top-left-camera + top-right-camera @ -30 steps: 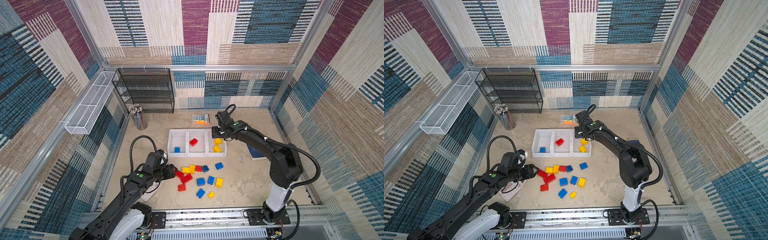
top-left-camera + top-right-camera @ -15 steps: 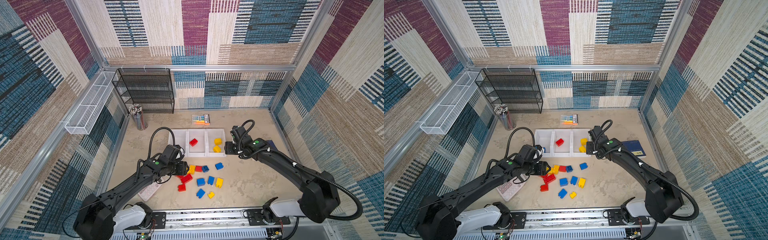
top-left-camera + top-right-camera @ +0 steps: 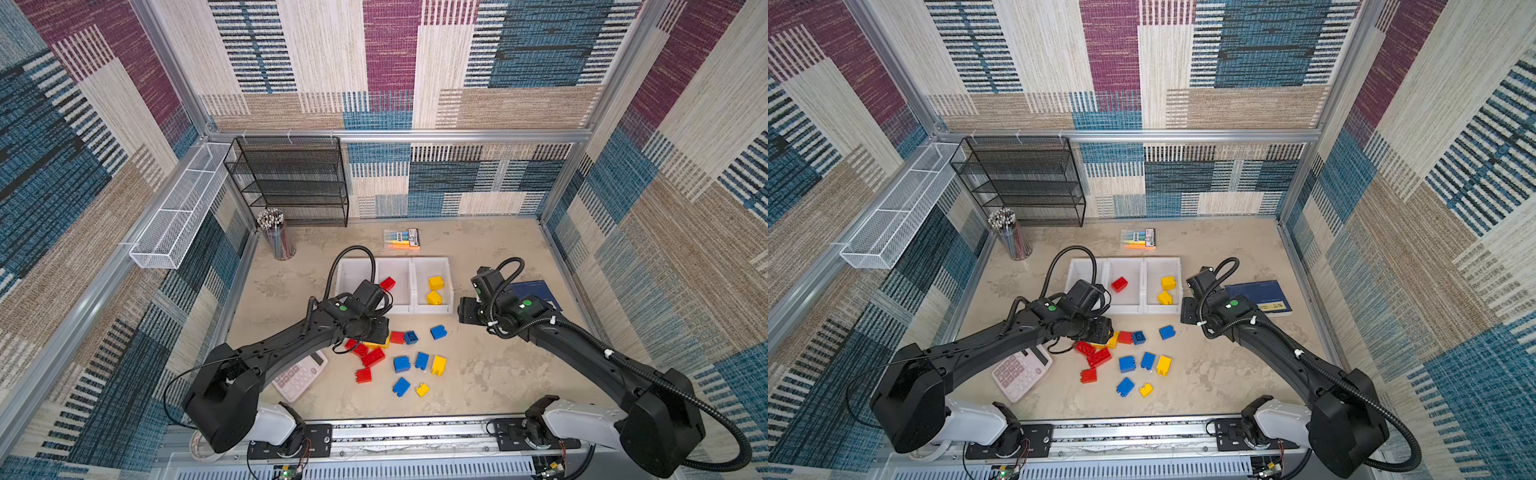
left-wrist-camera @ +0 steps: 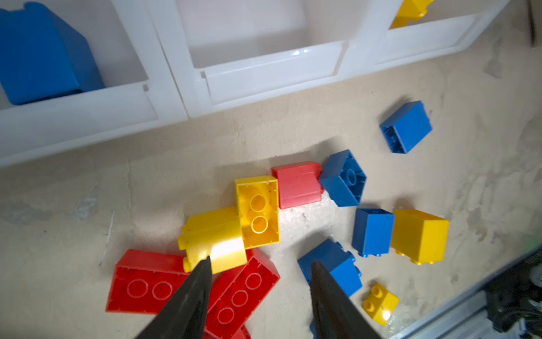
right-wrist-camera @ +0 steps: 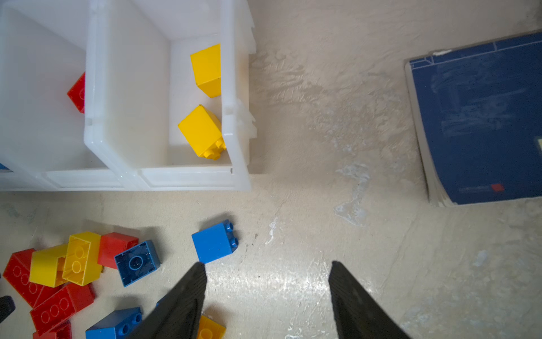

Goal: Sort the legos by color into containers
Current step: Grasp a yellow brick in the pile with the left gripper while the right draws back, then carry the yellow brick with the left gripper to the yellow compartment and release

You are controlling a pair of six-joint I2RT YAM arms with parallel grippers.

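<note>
From where I stand, the three white containers [image 3: 415, 286] sit joined in a row at the centre of the tan table [image 3: 490, 374] in both top views, and the sorting is only partly done. One red brick [image 3: 387, 283] lies in the middle bin and two yellow bricks [image 3: 435, 282] in the right-hand bin. The left wrist view shows a blue brick [image 4: 44, 52] in the bin at its upper left. The rest of the legos [image 3: 401, 363] lie loose just below the bins, red, blue and yellow mixed, some touching and a few apart. The left gripper [image 4: 261, 262] hangs over the left edge of that heap with its fingers spread, and between them I see a long red brick [image 4: 243, 290] lower down, parts of a yellow and a blue brick, and bare table. One fingertip overlaps a yellow brick [image 4: 217, 237] that rests on the red ones, though I cannot tell whether it touches. The right gripper [image 5: 267, 265] is likewise parted and empty, above bare table off the lower right corner of the bins, with a lone blue brick [image 5: 215, 242] just beside one fingertip. A dark blue notebook [image 3: 538, 287] lies right of the bins, a calculator [image 3: 299, 374] sits partly under the left arm, and a highlighter pack [image 3: 402, 239] lies above the bins.
</note>
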